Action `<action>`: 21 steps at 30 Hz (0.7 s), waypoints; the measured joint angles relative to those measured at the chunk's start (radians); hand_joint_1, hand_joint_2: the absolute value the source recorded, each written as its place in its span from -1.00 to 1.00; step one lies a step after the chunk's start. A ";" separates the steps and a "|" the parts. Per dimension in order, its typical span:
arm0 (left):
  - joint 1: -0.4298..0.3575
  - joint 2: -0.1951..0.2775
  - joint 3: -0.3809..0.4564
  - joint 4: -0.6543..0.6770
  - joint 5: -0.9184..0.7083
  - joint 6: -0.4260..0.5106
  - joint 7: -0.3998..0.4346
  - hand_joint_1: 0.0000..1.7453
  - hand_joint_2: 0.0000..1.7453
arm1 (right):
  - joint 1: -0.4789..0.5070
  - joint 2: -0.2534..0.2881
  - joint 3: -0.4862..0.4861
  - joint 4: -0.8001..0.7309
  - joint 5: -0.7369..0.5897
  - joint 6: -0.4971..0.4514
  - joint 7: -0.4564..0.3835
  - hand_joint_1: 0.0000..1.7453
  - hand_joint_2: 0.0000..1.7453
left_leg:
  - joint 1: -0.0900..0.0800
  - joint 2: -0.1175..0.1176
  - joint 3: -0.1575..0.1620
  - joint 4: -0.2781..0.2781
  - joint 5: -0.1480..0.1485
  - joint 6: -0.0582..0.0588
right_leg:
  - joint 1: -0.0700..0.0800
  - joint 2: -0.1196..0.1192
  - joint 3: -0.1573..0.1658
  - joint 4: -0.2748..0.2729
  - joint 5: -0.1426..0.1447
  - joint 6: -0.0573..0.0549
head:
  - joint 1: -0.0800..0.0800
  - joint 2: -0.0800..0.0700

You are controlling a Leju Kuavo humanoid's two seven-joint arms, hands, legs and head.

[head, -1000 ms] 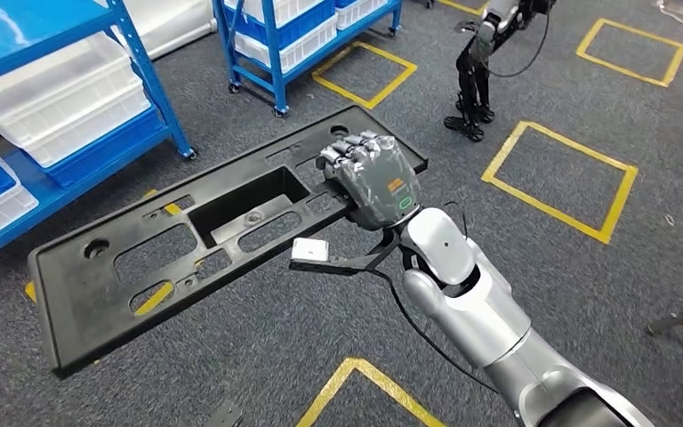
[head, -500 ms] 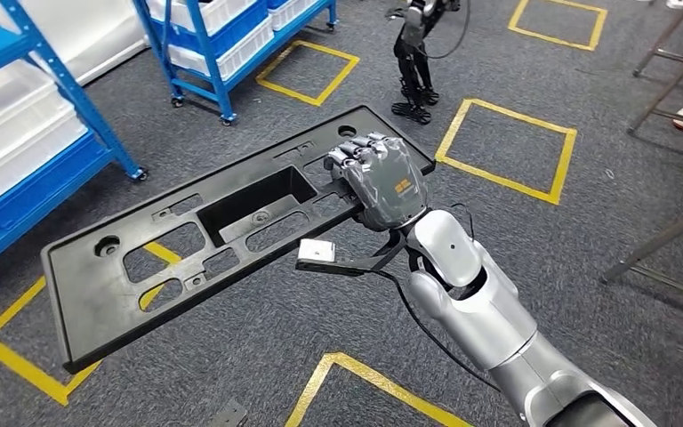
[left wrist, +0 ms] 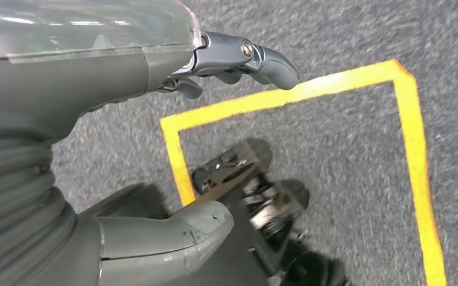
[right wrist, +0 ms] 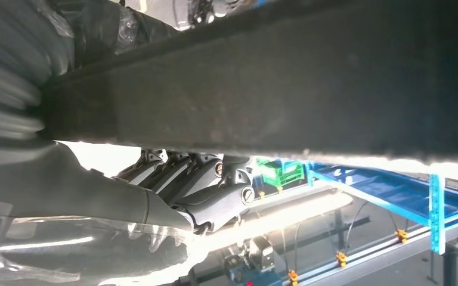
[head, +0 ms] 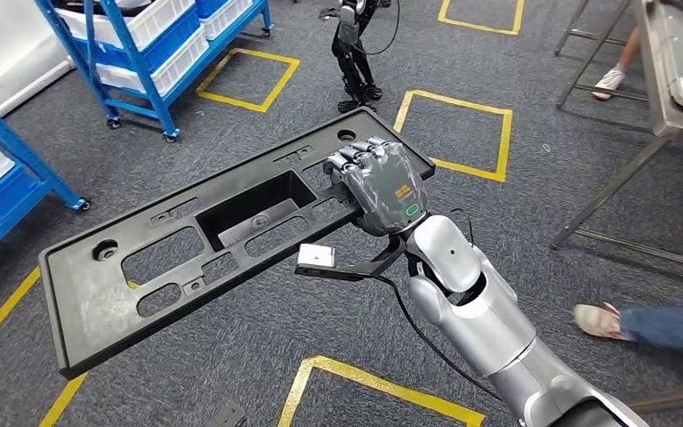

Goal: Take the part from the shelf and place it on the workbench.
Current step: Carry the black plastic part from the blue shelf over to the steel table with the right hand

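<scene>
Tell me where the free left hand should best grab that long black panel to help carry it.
Probably the far long end of the black panel, opposite where the right hand grips it. That end hangs out unsupported. Come from below and outside its short edge, thumb over the flat rim, or hook fingers through an oval cutout. The left hand holds nothing.

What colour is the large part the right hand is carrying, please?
Black; the part shows best in the head view, held by the right hand.
</scene>
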 joint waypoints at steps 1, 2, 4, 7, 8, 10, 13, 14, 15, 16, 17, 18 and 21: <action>-0.001 -0.001 0.000 0.000 0.000 0.000 0.000 -1.00 1.00 | -0.001 0.000 -0.002 -0.002 0.000 0.000 0.000 1.00 1.00 | 0.003 0.013 0.002 -0.007 0.003 0.005 | 0.002 -0.029 -0.019 0.040 -0.025 0.004 | 0.001 0.000; 0.000 -0.001 0.000 0.000 0.000 0.000 -0.001 -1.00 1.00 | -0.001 0.000 -0.003 -0.004 0.000 -0.001 0.000 1.00 1.00 | 0.002 0.025 0.003 -0.009 0.004 0.007 | 0.002 -0.059 -0.045 0.095 -0.056 0.007 | 0.003 0.000; 0.003 -0.001 0.000 0.000 0.000 0.000 -0.001 -1.00 1.00 | 0.001 0.000 -0.003 -0.005 0.000 -0.001 -0.001 1.00 1.00 | 0.001 0.050 0.003 -0.008 0.002 0.009 | -0.004 -0.081 -0.100 0.208 -0.101 0.014 | 0.003 0.000; 0.004 0.000 0.000 0.000 0.000 0.000 -0.001 -1.00 1.00 | 0.005 -0.002 -0.007 -0.005 0.001 -0.001 -0.002 1.00 1.00 | 0.003 0.087 0.005 -0.003 -0.005 0.004 | -0.014 -0.100 -0.073 0.162 -0.048 0.023 | 0.003 0.000; 0.004 0.000 0.000 0.000 0.000 0.000 -0.001 -1.00 1.00 | 0.004 -0.002 -0.010 -0.007 0.001 -0.001 -0.002 1.00 1.00 | 0.003 0.098 0.006 0.000 -0.009 0.000 | -0.015 -0.120 -0.037 0.094 -0.019 0.024 | 0.004 0.000; 0.003 0.000 0.000 0.000 0.000 0.000 -0.001 -1.00 1.00 | 0.002 -0.002 -0.015 -0.010 0.000 -0.001 -0.002 1.00 1.00 | -0.002 0.115 0.008 0.007 -0.017 -0.011 | -0.007 -0.157 0.014 -0.005 0.011 0.017 | 0.003 0.000; 0.002 0.000 0.000 0.000 0.000 0.000 -0.001 -1.00 1.00 | 0.002 -0.002 -0.022 -0.013 0.000 -0.002 -0.002 1.00 1.00 | -0.007 0.140 0.015 0.008 -0.025 -0.027 | 0.000 -0.144 0.020 -0.025 0.011 0.000 | 0.002 0.000; 0.001 0.000 0.001 0.000 0.000 0.000 -0.002 -1.00 1.00 | 0.002 -0.002 -0.023 -0.014 0.000 -0.002 -0.003 1.00 1.00 | -0.005 0.133 0.017 0.012 -0.032 -0.033 | -0.002 -0.132 0.022 -0.027 0.013 -0.005 | 0.003 0.000; 0.000 0.000 0.001 0.000 0.000 0.000 -0.002 -1.00 1.00 | 0.002 -0.002 -0.025 -0.015 0.000 -0.002 -0.003 1.00 1.00 | -0.001 0.114 0.013 0.029 -0.046 -0.037 | -0.004 -0.122 0.024 -0.029 0.014 -0.012 | 0.002 0.000; 0.000 0.000 0.001 0.000 0.000 0.000 -0.002 -1.00 1.00 | 0.001 -0.002 -0.025 -0.016 0.000 -0.002 -0.003 1.00 1.00 | 0.002 0.089 -0.002 0.064 -0.070 -0.040 | -0.007 -0.112 0.026 -0.032 0.016 -0.019 | 0.002 0.000; 0.000 0.000 0.001 0.000 0.000 0.000 -0.002 -1.00 1.00 | 0.000 -0.001 -0.026 -0.016 0.000 -0.002 -0.003 1.00 1.00 | 0.004 0.063 -0.027 0.121 -0.101 -0.041 | -0.008 -0.102 0.026 -0.032 0.016 -0.023 | 0.002 0.000; 0.002 0.000 0.001 0.000 0.000 0.000 -0.002 -1.00 1.00 | 0.001 0.000 -0.026 -0.016 0.000 -0.002 -0.003 1.00 1.00 | 0.004 0.049 -0.060 0.188 -0.131 -0.042 | -0.007 -0.090 0.026 -0.031 0.016 -0.027 | 0.002 0.000; 0.007 0.001 0.001 0.000 0.000 0.000 -0.002 -1.00 1.00 | 0.006 0.000 -0.026 -0.016 0.000 -0.002 -0.003 1.00 1.00 | 0.004 0.039 -0.118 0.286 -0.138 -0.041 | -0.004 -0.048 0.026 -0.027 0.015 -0.029 | 0.002 0.000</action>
